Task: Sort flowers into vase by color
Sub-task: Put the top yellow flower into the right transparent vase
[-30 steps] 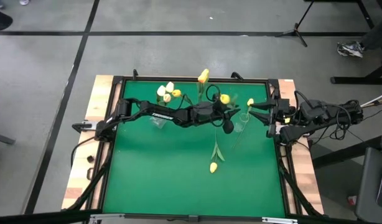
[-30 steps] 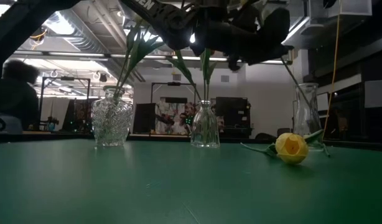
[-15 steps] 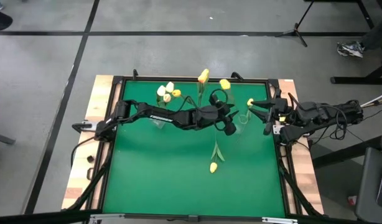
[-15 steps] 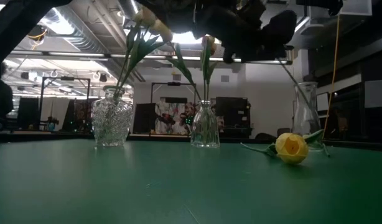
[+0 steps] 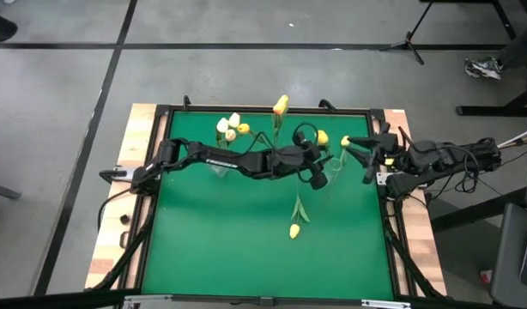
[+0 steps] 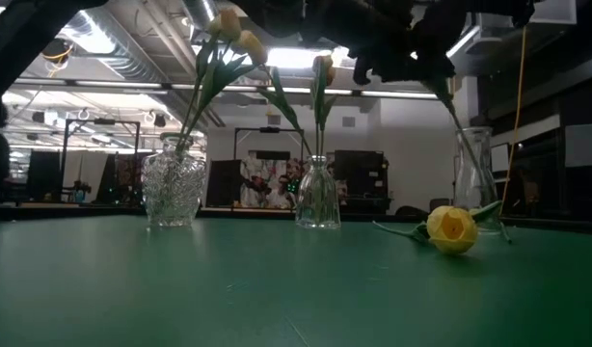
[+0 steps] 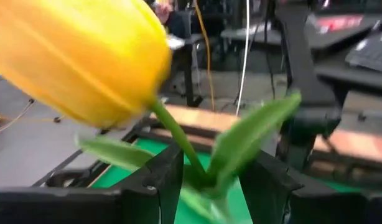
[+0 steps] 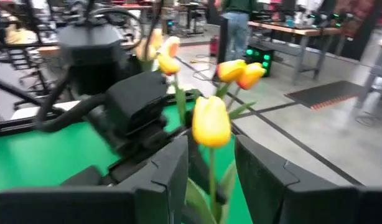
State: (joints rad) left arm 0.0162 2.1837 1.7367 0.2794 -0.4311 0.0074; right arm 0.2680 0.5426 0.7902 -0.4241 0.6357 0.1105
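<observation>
L gripper [image 7: 206, 180] has let go of a yellow tulip's stem, w/ R gripper [image 5: 367, 160] hanging just beyond, fingers apart.

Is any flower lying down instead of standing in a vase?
Yes. One yellow flower lies flat on the green table, near its middle, in front of the vases and touching none. In the low view its head rests on the mat. The other flowers stand in vases.
</observation>
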